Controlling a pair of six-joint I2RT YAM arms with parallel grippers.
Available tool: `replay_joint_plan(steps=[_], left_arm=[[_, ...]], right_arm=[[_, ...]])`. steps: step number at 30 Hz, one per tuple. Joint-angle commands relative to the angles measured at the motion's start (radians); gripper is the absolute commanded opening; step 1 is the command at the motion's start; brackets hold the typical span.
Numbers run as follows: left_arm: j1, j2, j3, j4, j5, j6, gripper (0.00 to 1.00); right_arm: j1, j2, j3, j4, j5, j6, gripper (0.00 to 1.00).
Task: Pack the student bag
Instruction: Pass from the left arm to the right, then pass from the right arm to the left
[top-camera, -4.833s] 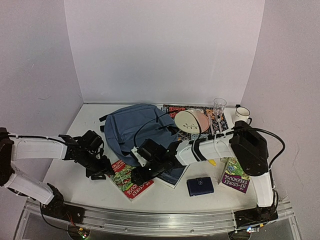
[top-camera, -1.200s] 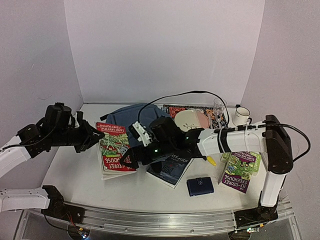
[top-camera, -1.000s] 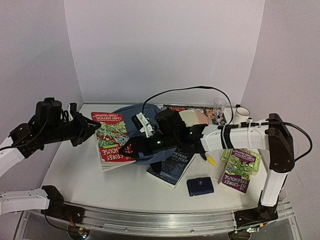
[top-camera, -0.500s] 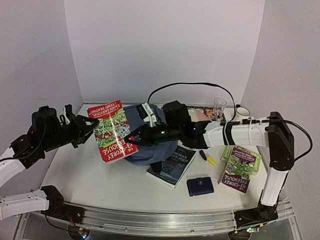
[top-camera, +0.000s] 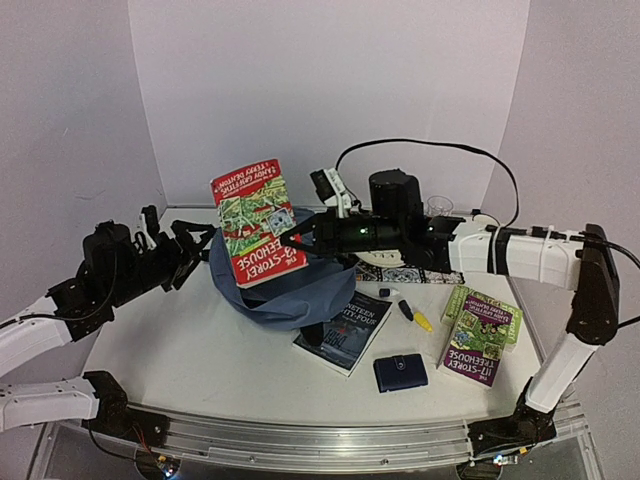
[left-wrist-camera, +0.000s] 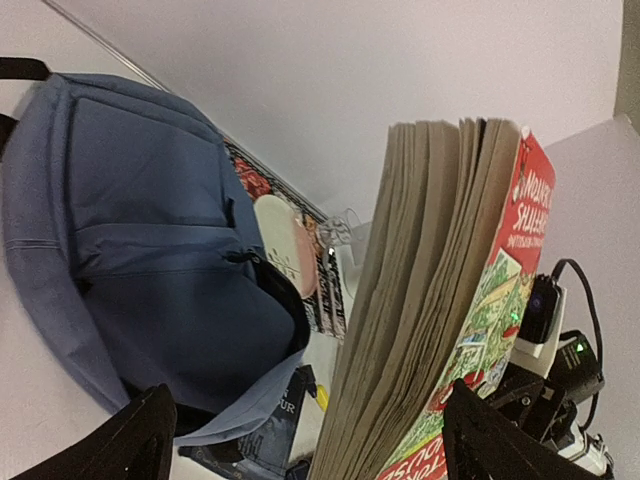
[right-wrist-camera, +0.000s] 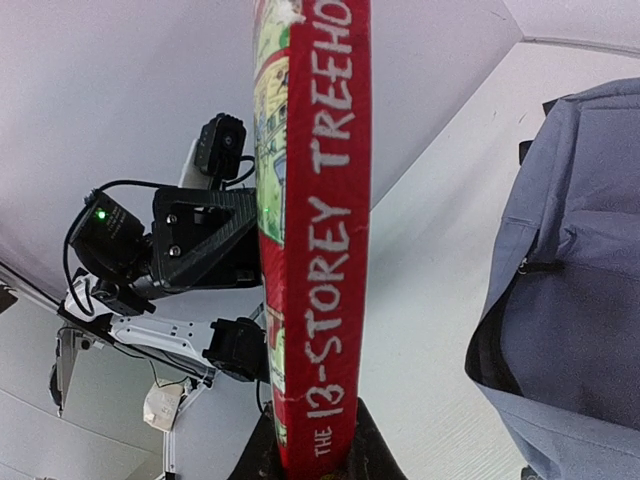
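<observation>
**A:** What is the right end effector (top-camera: 292, 240) doing?

**B:** Its fingers (right-wrist-camera: 368, 460) are clamping the lower end of the spine of a thick red paperback book (top-camera: 258, 224). It is holding the book up in the air, nearly upright, with the illustrated cover facing the near edge of the white tabletop (top-camera: 190, 350).

**A:** And the left end effector (top-camera: 198, 256)?

**B:** Its fingers (left-wrist-camera: 140, 445) are standing wide apart at the book's left side. In the left wrist view the page edge is rising between them. I cannot tell whether either finger is touching the book.

**A:** Where is the large slate-blue fabric backpack (top-camera: 285, 292) sitting?

**B:** It is lying on the tabletop towards the far edge, a little left of the middle, right under the raised book. A dark gap is showing along its black zip.

**A:** What is lying around it?

**B:** A dark blue book (top-camera: 345, 330) is lying flat against the backpack's near right side, towards the near edge. A small navy wallet (top-camera: 400, 373) is sitting closer still to the near edge. A yellow marker (top-camera: 422, 322) is lying between the dark blue book and a purple and green book (top-camera: 478, 332), which is resting by the right edge.
</observation>
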Motion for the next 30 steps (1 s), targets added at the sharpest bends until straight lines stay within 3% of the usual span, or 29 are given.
replay_joint_plan(steps=[1, 8, 15, 21, 26, 30], left_arm=[[0.029, 0.106, -0.006, 0.363, 0.237, 0.058, 0.95], [0.074, 0.247, 0.046, 0.559, 0.465, 0.066, 0.99], [0.192, 0.375, -0.001, 0.804, 0.61, -0.105, 0.99], [0.199, 0.494, 0.059, 0.94, 0.71, -0.167, 0.99], [0.199, 0.594, 0.095, 1.139, 0.779, -0.274, 0.99], [0.199, 0.688, 0.085, 1.415, 0.788, -0.455, 0.94]], right_arm=[[-0.013, -0.076, 0.02, 0.035, -0.036, -0.031, 0.0], [-0.033, -0.097, 0.011, 0.022, -0.047, -0.031, 0.0], [-0.05, -0.122, 0.017, 0.031, -0.093, -0.026, 0.0], [-0.064, -0.134, 0.028, 0.095, -0.16, 0.016, 0.0], [-0.077, -0.143, 0.034, 0.131, -0.192, 0.044, 0.0], [-0.086, -0.145, 0.036, 0.138, -0.204, 0.05, 0.0]])
